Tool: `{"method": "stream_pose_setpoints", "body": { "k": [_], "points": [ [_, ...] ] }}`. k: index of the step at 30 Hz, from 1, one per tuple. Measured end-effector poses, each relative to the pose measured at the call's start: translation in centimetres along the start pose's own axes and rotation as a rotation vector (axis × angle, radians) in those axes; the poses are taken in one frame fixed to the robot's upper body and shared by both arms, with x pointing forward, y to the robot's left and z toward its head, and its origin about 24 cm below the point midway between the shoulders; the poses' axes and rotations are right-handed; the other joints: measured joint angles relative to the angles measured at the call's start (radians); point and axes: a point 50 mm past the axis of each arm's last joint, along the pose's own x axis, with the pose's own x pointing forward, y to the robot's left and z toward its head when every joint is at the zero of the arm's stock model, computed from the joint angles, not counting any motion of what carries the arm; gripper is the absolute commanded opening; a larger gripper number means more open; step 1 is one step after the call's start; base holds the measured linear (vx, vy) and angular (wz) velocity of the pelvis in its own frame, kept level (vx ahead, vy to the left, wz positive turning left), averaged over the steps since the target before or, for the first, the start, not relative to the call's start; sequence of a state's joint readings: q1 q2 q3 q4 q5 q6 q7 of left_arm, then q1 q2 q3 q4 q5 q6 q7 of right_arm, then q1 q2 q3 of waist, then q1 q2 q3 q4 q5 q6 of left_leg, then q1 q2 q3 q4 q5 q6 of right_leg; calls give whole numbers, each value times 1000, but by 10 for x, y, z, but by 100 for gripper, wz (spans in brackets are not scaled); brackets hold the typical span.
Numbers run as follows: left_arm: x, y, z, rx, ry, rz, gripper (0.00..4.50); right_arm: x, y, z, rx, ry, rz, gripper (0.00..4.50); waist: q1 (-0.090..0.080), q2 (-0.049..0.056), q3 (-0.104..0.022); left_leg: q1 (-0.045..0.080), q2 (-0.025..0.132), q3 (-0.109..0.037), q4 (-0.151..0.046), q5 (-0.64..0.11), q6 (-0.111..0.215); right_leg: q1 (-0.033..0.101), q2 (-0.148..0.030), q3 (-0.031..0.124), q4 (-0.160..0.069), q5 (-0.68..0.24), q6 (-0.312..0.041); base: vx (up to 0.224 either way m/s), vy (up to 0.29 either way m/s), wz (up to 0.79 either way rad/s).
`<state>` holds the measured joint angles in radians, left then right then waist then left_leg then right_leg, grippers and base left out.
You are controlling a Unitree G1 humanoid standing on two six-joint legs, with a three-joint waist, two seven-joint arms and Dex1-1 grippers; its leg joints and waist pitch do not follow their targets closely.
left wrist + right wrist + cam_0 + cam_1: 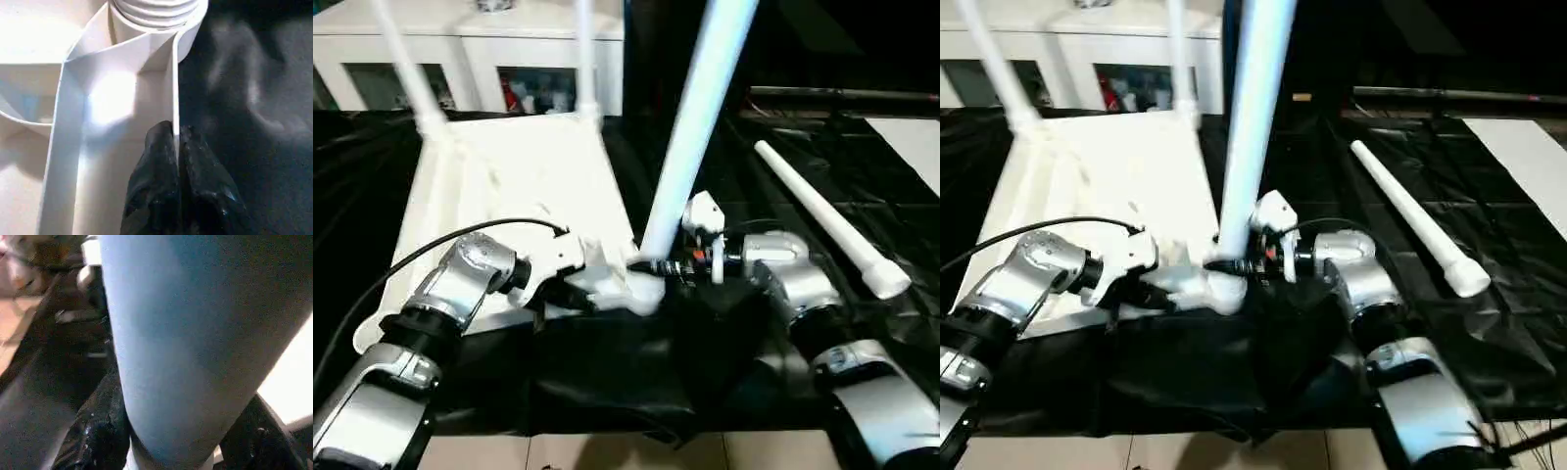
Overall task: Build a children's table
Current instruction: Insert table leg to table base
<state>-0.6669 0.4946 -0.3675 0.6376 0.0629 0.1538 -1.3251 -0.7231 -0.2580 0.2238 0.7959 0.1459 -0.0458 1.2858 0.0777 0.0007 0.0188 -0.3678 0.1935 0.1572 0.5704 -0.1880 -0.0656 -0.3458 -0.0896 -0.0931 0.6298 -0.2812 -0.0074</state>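
Table top [519,186] lies upside down on black sheeting [636,372], ribbed underside up, its near corner toward the robot. 2 legs [411,69] stand seated in the far corner sockets. A 3rd leg [690,127] stands nearly upright, leaning a little, in the near right corner socket [1219,289]. The 4th leg [827,220] lies loose on the sheeting to the right, well apart from the top.

Left gripper [177,147]: black fingers [151,186] pressed together on the thin rim wall of the top just beside the socket, pinning that corner. In the left wrist view, thread rings of the 3rd leg show at the socket mouth, so it looks not fully wound in, though that is a judgement.

Right gripper [1234,266]: fingers [98,431] closed around the 3rd leg low down, just above the socket.

Handling notes: hollow plastic, likely light and fairly stiff, with a smooth, probably slippery surface. A long leg levers hard on its threads, so a low hold near the socket suits turning. Thin rim may flex under a pinch, so hold close to the corner. Loose leg is best taken near its thicker collared end [886,279].

White cabinet [460,59] stands behind.
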Motion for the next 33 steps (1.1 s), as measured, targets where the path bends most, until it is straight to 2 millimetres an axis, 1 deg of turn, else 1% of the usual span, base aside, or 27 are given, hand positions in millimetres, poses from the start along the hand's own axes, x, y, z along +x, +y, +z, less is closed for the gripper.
{"method": "stream_pose_setpoints", "body": {
  "k": [2,5,18,22,25,26,28,29,31,33],
  "points": [
    [1,-1,0,5,4,-8,0,0,1,-1,-2,8,16,184,6,-5,-3,0,0,0,0,0,0,0,0,0,0,0,0,0,0,0],
    [1,-1,0,4,6,-14,0,0,2,-2,-3,6,20,184,8,-9,-5,1,0,1,0,0,0,0,0,1,0,0,0,0,0,0],
    [0,-1,-2,3,8,-25,0,0,5,-6,-18,-12,16,184,8,-11,-7,2,0,2,0,0,0,1,0,2,0,0,0,0,0,0],
    [-2,-1,-5,-14,16,-20,0,8,4,-8,2,-33,-24,184,4,-12,-8,5,1,2,0,-1,-2,2,1,2,1,0,0,0,0,0],
    [-4,5,-10,-66,30,50,0,22,0,-13,64,-75,-179,184,-21,-13,-6,16,4,3,-2,0,-11,10,3,3,2,2,-2,0,0,0],
    [-3,7,-11,-84,28,79,0,26,-2,-15,89,-87,-246,184,-29,-12,-4,19,5,5,-2,0,-13,13,2,4,1,4,-6,-61,1,-8],
    [2,9,-9,-112,20,122,0,29,-7,-14,115,-103,-361,184,-43,-11,-3,20,4,6,-2,0,-13,13,1,4,0,3,-5,-65,16,-11],
    [3,10,-9,-125,15,139,0,30,-9,-14,124,-107,-400,184,-45,-10,-2,20,4,6,-2,0,-13,13,1,4,-1,3,-5,0,0,0],
    [12,14,-2,-165,4,208,0,34,-15,-15,172,-118,-558,184,-48,-8,-1,20,4,6,-2,0,-13,10,1,5,-3,4,-6,0,0,0],
    [21,18,7,-200,-8,265,0,36,-20,-15,210,-119,-683,184,-48,-6,1,19,4,8,-2,0,-13,4,1,7,-3,7,-7,0,0,0]
  ]
}}
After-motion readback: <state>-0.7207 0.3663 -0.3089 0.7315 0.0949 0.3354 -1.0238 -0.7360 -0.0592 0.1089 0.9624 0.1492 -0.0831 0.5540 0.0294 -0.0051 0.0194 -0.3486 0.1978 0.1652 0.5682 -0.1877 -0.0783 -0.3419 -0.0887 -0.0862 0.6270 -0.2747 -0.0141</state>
